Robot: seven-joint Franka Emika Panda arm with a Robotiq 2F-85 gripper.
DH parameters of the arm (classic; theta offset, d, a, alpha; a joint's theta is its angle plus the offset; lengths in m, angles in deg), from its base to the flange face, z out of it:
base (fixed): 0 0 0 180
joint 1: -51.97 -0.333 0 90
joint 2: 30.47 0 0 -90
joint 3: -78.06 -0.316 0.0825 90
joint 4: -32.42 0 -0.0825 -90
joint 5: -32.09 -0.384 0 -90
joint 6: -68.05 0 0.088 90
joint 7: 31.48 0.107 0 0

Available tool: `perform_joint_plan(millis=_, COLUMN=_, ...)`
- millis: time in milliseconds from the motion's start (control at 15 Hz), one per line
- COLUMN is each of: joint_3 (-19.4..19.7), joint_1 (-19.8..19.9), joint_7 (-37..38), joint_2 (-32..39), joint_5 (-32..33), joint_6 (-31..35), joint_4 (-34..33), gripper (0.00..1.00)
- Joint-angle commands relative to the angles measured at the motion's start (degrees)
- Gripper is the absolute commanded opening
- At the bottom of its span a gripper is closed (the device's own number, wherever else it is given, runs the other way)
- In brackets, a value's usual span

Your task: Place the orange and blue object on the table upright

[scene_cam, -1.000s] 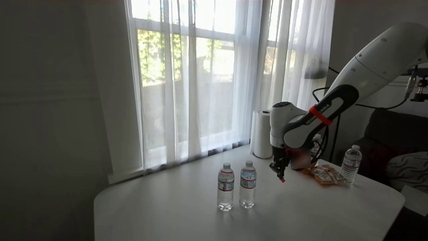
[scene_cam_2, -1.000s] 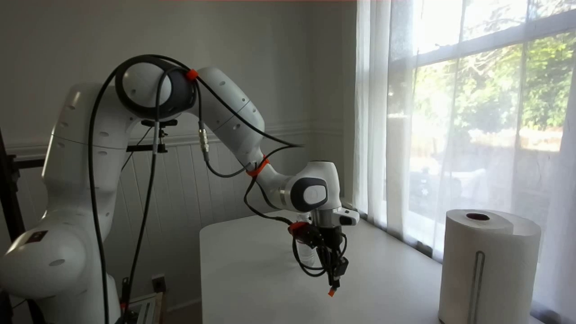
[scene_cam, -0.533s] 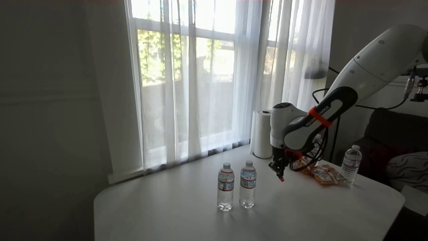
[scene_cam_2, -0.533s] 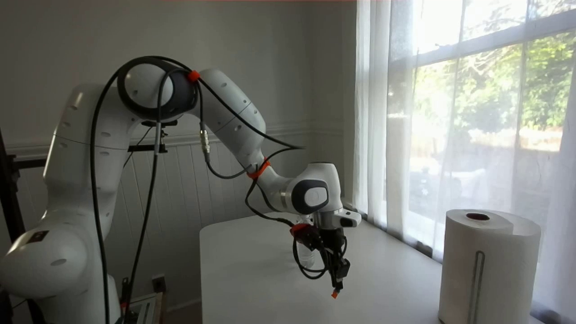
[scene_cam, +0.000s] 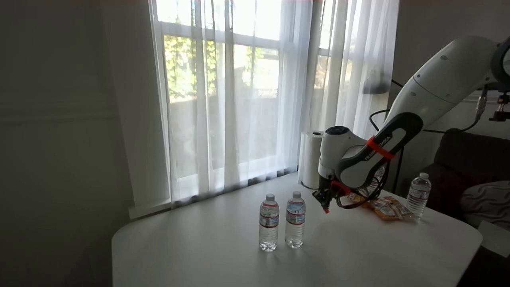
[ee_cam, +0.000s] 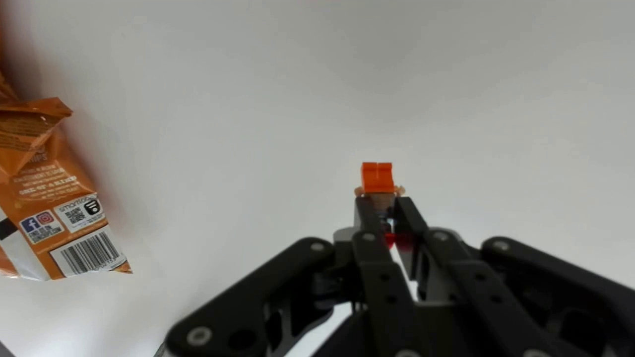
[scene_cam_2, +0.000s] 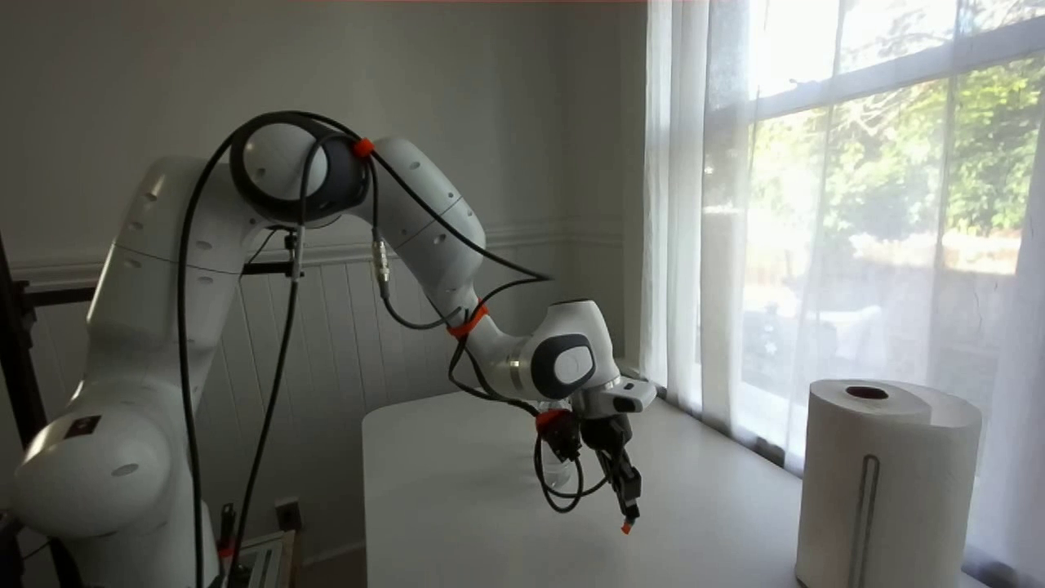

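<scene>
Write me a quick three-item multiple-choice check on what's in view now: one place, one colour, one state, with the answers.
1. Where in the wrist view is the barcoded snack packet?
A. Left side
B. Right side
C. Top centre

2. What colour is the tip of the task object, past the fingers?
A. Green
B. Yellow
C. Orange

3. What state is the end effector in?
A. Wide open
B. Closed on the task object
C. Closed with nothing in it

1: A, since the packet runs along that view's left edge.
2: C, since an orange end juts out in the wrist view and shows in both exterior views.
3: B, since the fingers stand close together in the wrist view with the object between them.
</scene>
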Motion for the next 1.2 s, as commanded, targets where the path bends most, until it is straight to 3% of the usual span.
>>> perform_joint_plan(millis=0, joint_3=4.3, joint_1=-4.64, joint_7=8.06, joint_2=1.45, joint_5=2.51, joint_6=4.07, joint_4=0.57, gripper=0.03)
perform_joint_plan(millis=800, joint_3=15.66, joint_1=-15.59, joint_7=21.27, joint_2=6.31, joint_5=4.03, joint_6=14.11, joint_4=0.76, gripper=0.03)
perform_joint_plan(millis=1133, joint_3=23.52, joint_1=-22.77, joint_7=23.9, joint_2=9.24, joint_5=3.23, joint_6=18.79, joint_4=0.83, gripper=0.03)
